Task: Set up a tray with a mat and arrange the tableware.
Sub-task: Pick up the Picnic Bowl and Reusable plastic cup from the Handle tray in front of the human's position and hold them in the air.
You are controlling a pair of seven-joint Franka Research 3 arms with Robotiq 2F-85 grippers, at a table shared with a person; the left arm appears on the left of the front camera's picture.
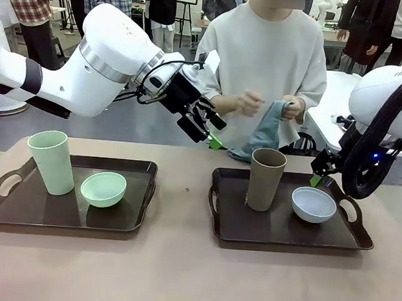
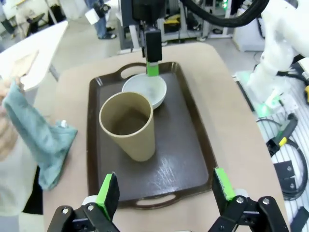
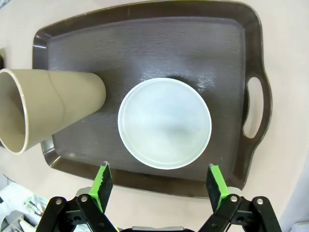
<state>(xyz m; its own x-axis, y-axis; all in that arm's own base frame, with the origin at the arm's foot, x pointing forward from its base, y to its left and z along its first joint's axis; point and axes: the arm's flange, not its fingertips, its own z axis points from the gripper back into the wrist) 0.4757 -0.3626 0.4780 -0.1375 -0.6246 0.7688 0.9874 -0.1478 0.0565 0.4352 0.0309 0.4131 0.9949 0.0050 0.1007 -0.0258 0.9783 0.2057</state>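
Beige table (image 1: 178,267); person (image 1: 271,58) opposite holds a teal cloth (image 1: 263,136), likely the mat. Right gripper (image 3: 159,180), spread and empty, hovers over the white bowl (image 3: 164,123), tan cup (image 3: 53,108) beside; left gripper (image 2: 164,187) spread too, probably awaiting the mat.

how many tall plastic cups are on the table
2. The pale mint green plastic cup stands on the left dark brown tray beside a mint green bowl; the tan brown plastic cup stands on the right tray beside a white bowl. None seems hidden.
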